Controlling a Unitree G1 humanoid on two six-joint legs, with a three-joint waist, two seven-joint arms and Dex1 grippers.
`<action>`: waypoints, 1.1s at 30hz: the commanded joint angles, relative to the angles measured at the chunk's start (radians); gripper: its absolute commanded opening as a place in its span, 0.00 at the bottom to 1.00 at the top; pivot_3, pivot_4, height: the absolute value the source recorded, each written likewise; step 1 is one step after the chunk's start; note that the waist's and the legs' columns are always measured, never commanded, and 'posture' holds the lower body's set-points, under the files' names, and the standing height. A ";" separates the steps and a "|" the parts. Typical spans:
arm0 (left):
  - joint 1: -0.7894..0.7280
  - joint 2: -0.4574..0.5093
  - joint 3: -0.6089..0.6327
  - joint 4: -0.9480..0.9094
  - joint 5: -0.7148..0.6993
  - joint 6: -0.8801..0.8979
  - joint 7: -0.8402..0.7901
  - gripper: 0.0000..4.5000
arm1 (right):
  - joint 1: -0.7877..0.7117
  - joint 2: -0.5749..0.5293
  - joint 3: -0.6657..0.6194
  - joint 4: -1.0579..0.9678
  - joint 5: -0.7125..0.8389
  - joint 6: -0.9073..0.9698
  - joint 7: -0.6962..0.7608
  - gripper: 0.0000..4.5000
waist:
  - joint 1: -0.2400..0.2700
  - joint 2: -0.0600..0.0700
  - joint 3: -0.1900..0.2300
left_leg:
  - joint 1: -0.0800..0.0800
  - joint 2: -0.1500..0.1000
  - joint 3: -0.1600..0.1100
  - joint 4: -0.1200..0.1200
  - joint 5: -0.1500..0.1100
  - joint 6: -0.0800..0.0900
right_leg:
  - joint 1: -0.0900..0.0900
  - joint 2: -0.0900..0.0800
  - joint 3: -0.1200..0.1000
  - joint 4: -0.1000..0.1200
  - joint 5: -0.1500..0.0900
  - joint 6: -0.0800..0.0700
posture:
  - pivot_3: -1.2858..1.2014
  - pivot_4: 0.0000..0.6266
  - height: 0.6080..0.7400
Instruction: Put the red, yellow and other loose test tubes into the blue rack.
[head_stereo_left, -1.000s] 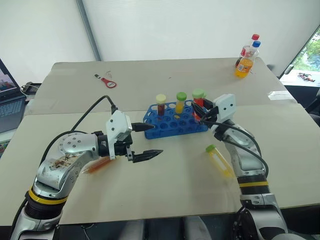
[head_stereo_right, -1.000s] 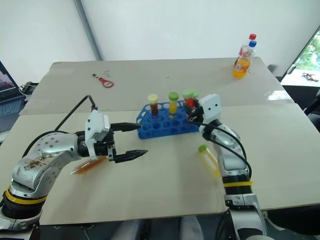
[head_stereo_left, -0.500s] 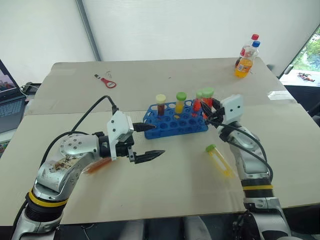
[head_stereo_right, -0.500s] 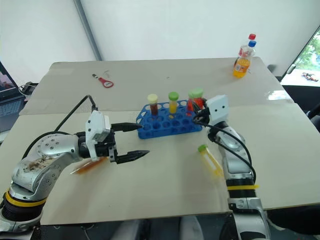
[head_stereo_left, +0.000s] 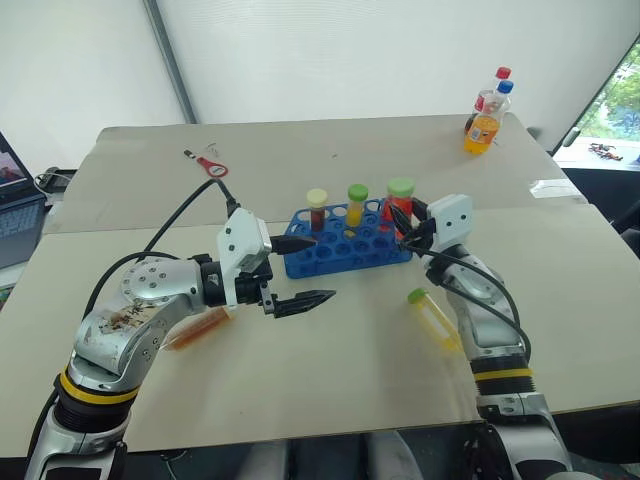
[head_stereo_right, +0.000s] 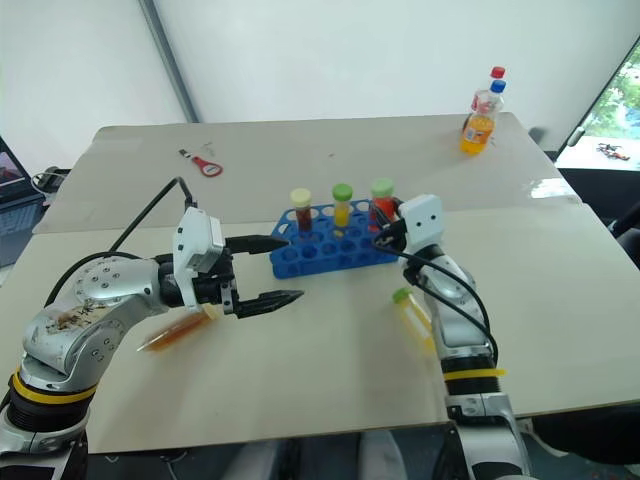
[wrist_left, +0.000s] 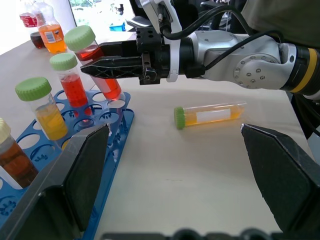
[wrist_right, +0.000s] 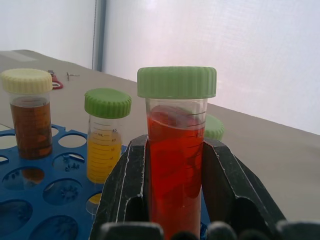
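From our head view, our right gripper (head_stereo_left: 408, 226) pinches a red tube (wrist_right: 175, 165) above the blue rack (head_stereo_left: 345, 245). Our left gripper (head_stereo_left: 300, 270) hangs spread. The left wrist view reveals another red tube (wrist_left: 72, 87) racked behind.

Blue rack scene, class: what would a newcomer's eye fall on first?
First, the bright blue rack mid-table with capped tubes standing in it, and the right hand at its end, shut on a red tube. Next, the left hand gaping open beside the rack, and a yellow tube lying loose by the right arm.
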 joint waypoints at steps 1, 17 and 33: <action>-0.020 -0.001 0.003 -0.030 -0.016 0.003 0.006 1.00 | 0.004 0.012 0.007 -0.039 -0.001 -0.020 -0.013 0.22 | 0.000 0.000 0.000 | 0.000 0.000 0.000 0.000 0.000 0.000 | 0.000 0.000 0.000 0.000 0.000 0.000 | 0.52 0.24 1.00; -0.039 -0.017 -0.011 -0.006 0.002 -0.001 0.013 1.00 | 0.038 0.064 -0.038 -0.042 0.036 -0.010 -0.086 0.53 | -0.001 0.000 0.000 | 0.001 0.000 0.000 -0.002 0.000 0.000 | 0.000 0.000 0.000 0.000 0.000 0.000 | 0.52 0.24 1.00; 0.037 0.072 -0.018 -0.010 0.052 -0.077 -0.073 1.00 | 0.261 -0.322 -0.137 -0.760 0.254 0.745 0.048 1.00 | 0.004 0.000 0.000 | 0.000 0.000 0.000 -0.003 0.000 0.000 | -0.001 0.000 0.001 -0.001 0.000 0.000 | 0.52 0.24 1.00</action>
